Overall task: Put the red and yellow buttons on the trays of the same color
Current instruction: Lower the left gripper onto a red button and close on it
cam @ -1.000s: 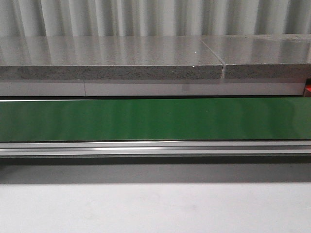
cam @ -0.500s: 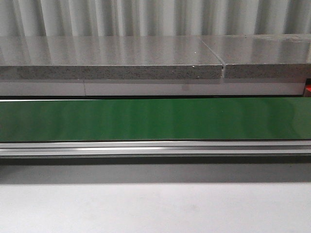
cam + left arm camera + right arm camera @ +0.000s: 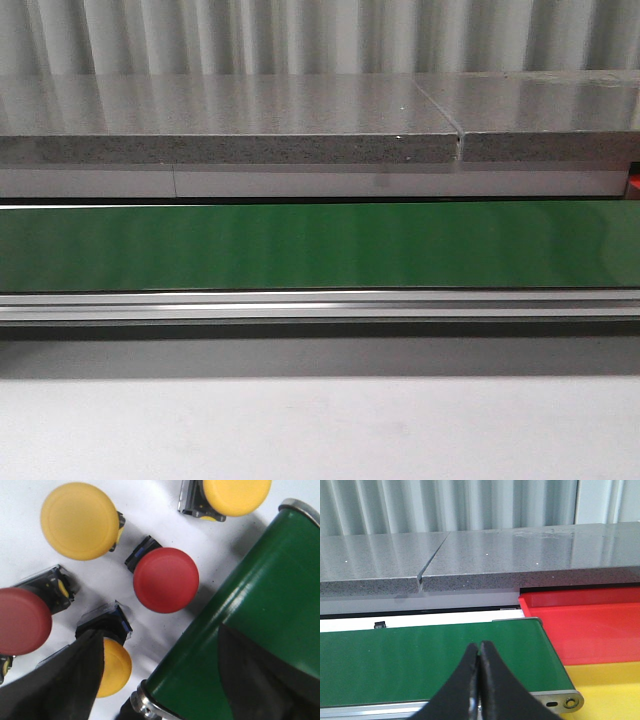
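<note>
In the left wrist view several buttons lie on a white surface: a red button (image 3: 166, 580) in the middle, another red button (image 3: 22, 621) at the edge, a yellow button (image 3: 79, 520), a second yellow button (image 3: 235, 495), and a third yellow button (image 3: 116, 667) partly under one dark finger. My left gripper (image 3: 160, 635) is open, with one finger by that yellow button and the other over the green belt (image 3: 255, 605). My right gripper (image 3: 480, 647) is shut and empty above the belt (image 3: 420, 655). The red tray (image 3: 585, 625) and yellow tray (image 3: 612, 685) lie beside the belt's end.
The front view shows the green conveyor belt (image 3: 320, 245), its metal rail (image 3: 320, 305), a grey stone ledge (image 3: 230, 125) behind and white tabletop (image 3: 320, 430) in front. No arm or button appears there. The belt's roller end (image 3: 150, 705) is close to the buttons.
</note>
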